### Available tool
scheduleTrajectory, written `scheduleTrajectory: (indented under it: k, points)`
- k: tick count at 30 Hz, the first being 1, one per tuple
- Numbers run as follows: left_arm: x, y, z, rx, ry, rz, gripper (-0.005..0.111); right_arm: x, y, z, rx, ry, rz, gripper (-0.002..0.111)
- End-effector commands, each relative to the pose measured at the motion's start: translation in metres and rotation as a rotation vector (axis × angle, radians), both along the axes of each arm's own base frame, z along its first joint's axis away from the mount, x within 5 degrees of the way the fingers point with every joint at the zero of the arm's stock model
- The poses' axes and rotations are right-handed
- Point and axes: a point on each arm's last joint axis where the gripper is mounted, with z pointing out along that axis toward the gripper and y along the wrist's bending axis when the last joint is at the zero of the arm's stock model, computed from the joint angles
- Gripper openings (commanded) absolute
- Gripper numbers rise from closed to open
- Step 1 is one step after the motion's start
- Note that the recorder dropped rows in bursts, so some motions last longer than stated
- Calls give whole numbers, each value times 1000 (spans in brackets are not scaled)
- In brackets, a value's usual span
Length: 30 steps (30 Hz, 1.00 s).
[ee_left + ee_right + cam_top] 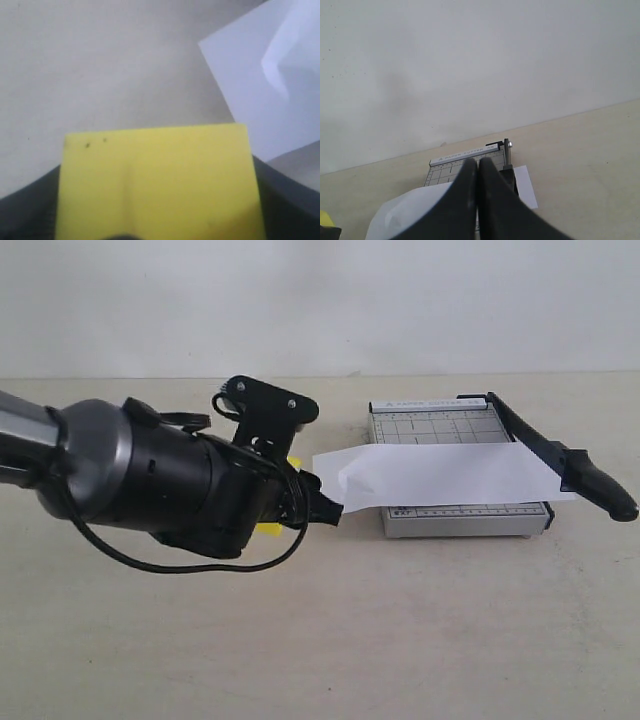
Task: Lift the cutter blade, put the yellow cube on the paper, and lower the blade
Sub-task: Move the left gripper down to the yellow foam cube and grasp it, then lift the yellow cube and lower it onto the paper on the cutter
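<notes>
Clamped bright yellow plastic cube (160, 185) in left gripper (318, 500), just at 9 o'clock of long white paper strip (440, 472) draped across small grey gridded trimmer board (440, 425). Pressed right gripper (478, 167) fingers together, empty. Rested long thin black cutter blade (545, 450) over paper's 3 o'clock end.

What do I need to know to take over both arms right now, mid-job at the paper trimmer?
The left gripper is shut on the bright yellow plastic cube, held beside the left end of the long white paper strip and not yet on it.
The right gripper is shut and empty, on the near side of the small grey trimmer board.
The paper lies across the board. The long black cutter blade slants over its right end; I cannot tell whether it is raised.
Done: the cube is in hand.
Left: check the blade is up, set the cube on the paper, release, lower the blade.
</notes>
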Motion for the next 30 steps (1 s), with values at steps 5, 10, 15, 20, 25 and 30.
scheduleTrajectory:
  k: [5,10,15,20,25,30]
  points:
    - [-5,-7,25,-59,-19,-130,4,0,0,1,-3,-12,1,0]
    - [2,-31,39,-123,-54,-277,4,0,0,1,-3,-12,1,0]
    - [19,-52,56,-182,-113,-290,4,-2,0,2,-2,-23,1,0]
    - [32,-79,60,-264,-120,-372,4,-4,0,3,0,-47,1,0]
    - [41,-105,45,-318,-85,-456,4,-4,0,3,0,-47,1,0]
    - [48,-114,27,-312,-67,-461,4,-4,0,3,0,-47,1,0]
